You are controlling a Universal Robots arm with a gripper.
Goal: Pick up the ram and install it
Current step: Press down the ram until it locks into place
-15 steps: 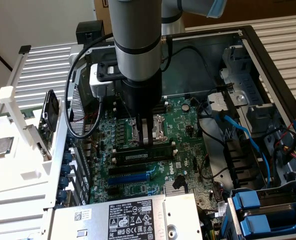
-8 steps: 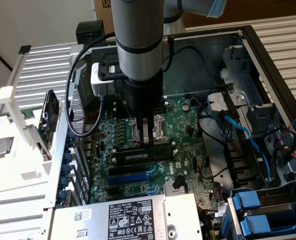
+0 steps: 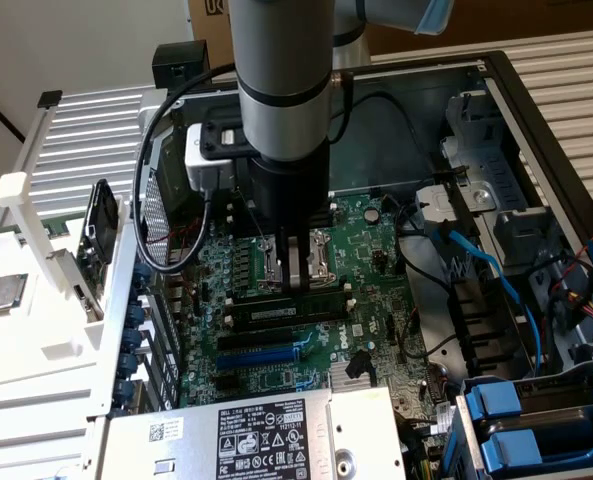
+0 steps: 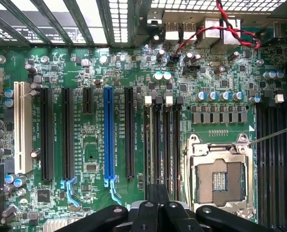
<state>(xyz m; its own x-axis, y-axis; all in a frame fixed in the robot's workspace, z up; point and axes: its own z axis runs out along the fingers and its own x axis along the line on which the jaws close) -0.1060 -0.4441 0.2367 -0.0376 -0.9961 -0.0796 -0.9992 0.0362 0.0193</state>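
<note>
Closest to you in the exterior view is the silver metal power supply box with its black-and-white label (image 3: 256,435), sitting at 6 o'clock in the open computer case. Just beyond it, toward 12 o'clock, lies the green motherboard (image 3: 376,320), with a long blue expansion slot (image 3: 266,352) running across it. The black-and-grey gripper (image 3: 298,272) hangs straight down from the thick grey arm over the middle of the board, right at the bank of long black memory slots. The ram (image 3: 288,296), a long narrow green stick, lies along one of those slots directly under the gripper tip, at 6 o'clock from the square metal processor socket (image 4: 219,179). You cannot tell from either view whether the gripper (image 4: 158,200) is open or clamped on the stick. From the wrist you see the same board (image 4: 90,150) and blue slot (image 4: 108,135). At 9 o'clock, well apart from the case, a square silver processor chip (image 3: 3,293) rests on a white tray.
</note>
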